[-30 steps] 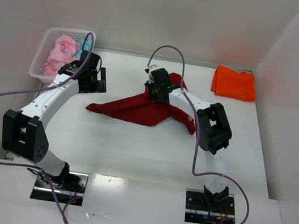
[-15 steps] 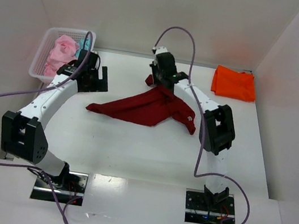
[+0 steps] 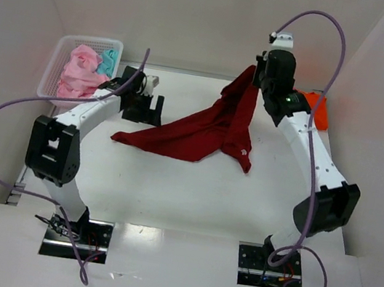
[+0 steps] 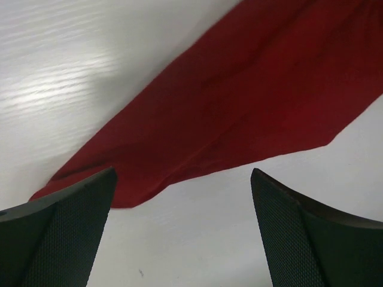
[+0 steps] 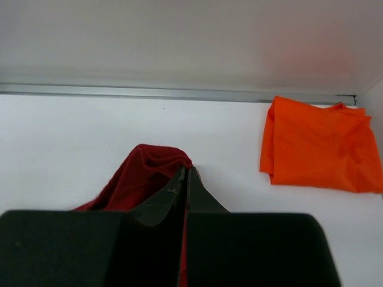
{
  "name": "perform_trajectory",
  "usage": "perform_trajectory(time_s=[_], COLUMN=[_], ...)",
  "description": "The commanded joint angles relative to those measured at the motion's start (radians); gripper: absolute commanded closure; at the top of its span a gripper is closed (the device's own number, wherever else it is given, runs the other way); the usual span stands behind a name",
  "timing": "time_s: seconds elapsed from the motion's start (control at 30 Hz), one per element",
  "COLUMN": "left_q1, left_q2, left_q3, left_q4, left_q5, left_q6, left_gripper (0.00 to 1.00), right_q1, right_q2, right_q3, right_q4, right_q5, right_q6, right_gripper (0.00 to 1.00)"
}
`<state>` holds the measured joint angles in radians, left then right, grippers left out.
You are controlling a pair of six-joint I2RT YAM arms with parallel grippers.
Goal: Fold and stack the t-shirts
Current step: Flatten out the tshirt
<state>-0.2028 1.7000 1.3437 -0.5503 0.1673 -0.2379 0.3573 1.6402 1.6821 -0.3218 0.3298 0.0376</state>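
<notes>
white bench (image 3: 170, 184) boxed in by plain white walls. right pincer (image 5: 185, 174) is pressed together on a bunched edge of the dark red shirt (image 3: 202, 127), holding it high near the back wall. the cloth hangs from there and trails leftward, its low tip lying flat on the bench. left pincer (image 4: 182, 174) is spread wide, hovering over that low tip, gripping nothing. orange shirt (image 5: 317, 143) lies folded in the far right corner. risks, as i judge them: the pinch takes only a small fold, so the weight of the hanging cloth could pull it free; the left pincer could close on bare bench beside the thin tip; a swing rightward could drag red cloth over the orange one. white mesh basket (image 3: 51, 68) at far left holds crumpled pink shirts (image 3: 78, 73), with a teal shirt (image 3: 106, 64) tucked at its back right.
</notes>
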Motion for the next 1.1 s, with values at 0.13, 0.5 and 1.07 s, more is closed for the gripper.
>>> perform_trajectory(time_s=[0.13, 0.5, 1.07], left_q1=[-0.104, -0.113, -0.113], left_q2=[0.131, 0.199, 0.331], left_q3=[0.164, 0.242, 0.385], left_q4=[-0.002, 0.016, 0.039], left_q5=[0.051, -0.057, 0.178], left_q6=[0.084, 0.045, 0.138], left_gripper=[0.00, 0.00, 0.00], right_q1=[-0.012, -0.119, -0.119], right_q2=[-0.223, -0.485, -0.793], right_q3=[-0.224, -0.364, -0.556], right_q4=[-0.095, -0.318, -0.573], right_q5=[0.106, 0.126, -0.222], right_q6=[0.122, 0.332, 0.506], right_gripper=[0.99, 0.99, 0.99])
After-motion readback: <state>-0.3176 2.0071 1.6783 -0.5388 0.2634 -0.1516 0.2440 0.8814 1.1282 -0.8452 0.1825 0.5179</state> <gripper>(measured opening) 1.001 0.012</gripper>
